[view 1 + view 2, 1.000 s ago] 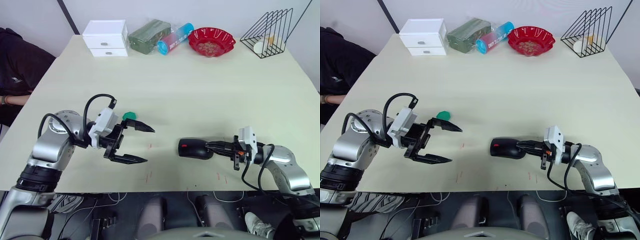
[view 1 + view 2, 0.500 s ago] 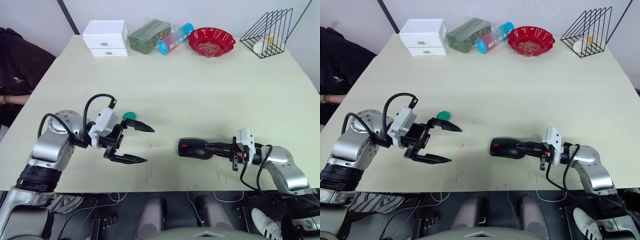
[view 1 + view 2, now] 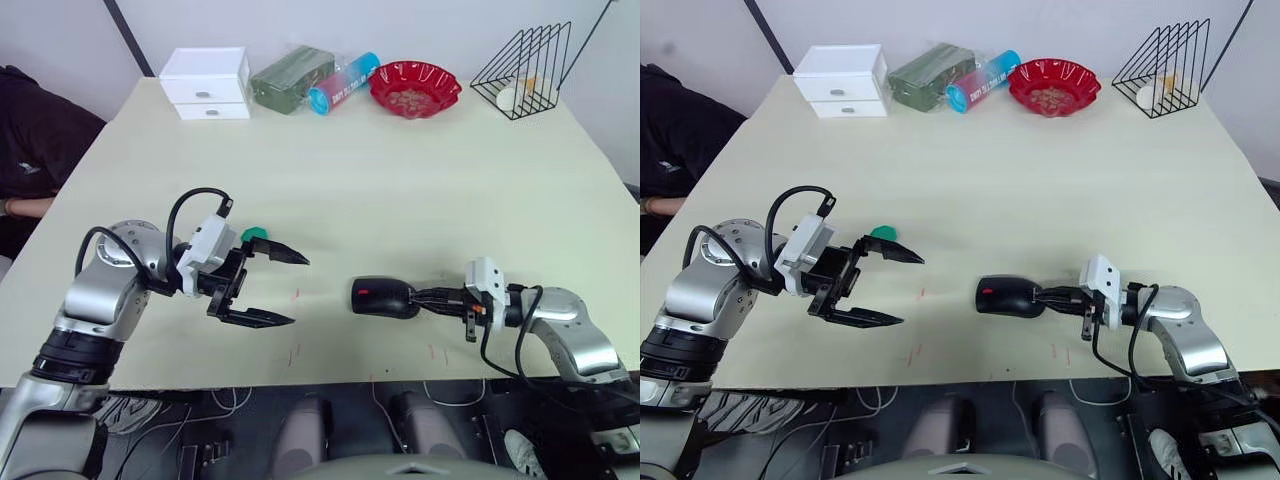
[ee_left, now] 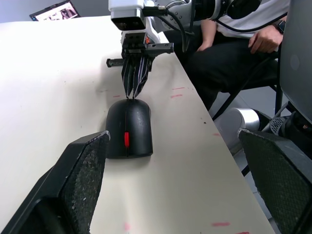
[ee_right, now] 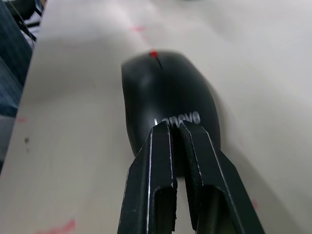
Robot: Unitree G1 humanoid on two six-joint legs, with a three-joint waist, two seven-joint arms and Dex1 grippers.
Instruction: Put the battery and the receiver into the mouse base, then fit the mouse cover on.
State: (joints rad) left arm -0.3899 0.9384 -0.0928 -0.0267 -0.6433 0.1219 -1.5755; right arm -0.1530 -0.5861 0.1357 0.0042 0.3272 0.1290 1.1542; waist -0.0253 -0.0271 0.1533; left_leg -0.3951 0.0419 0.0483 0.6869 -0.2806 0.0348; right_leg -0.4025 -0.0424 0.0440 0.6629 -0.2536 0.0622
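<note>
The right gripper [image 5: 176, 127] is closed, its two fingers pressed together with nothing between them, the tips resting against the rear end of the mouse [image 3: 383, 297]. The mouse lies on the table [image 3: 400, 170] directly ahead of those tips, with its cover [image 5: 168, 92] on: a smooth black top with a logo and a red wheel at the far end. Further off on that line, the left gripper [image 3: 268, 288] hovers wide open and empty, facing the mouse, well apart from it. Just beyond its upper finger lies a green disc [image 3: 257, 234].

No battery or receiver lies loose, and the shell looks seated, so the assembly appears finished or nearly so; perhaps only a last press remains.
</note>
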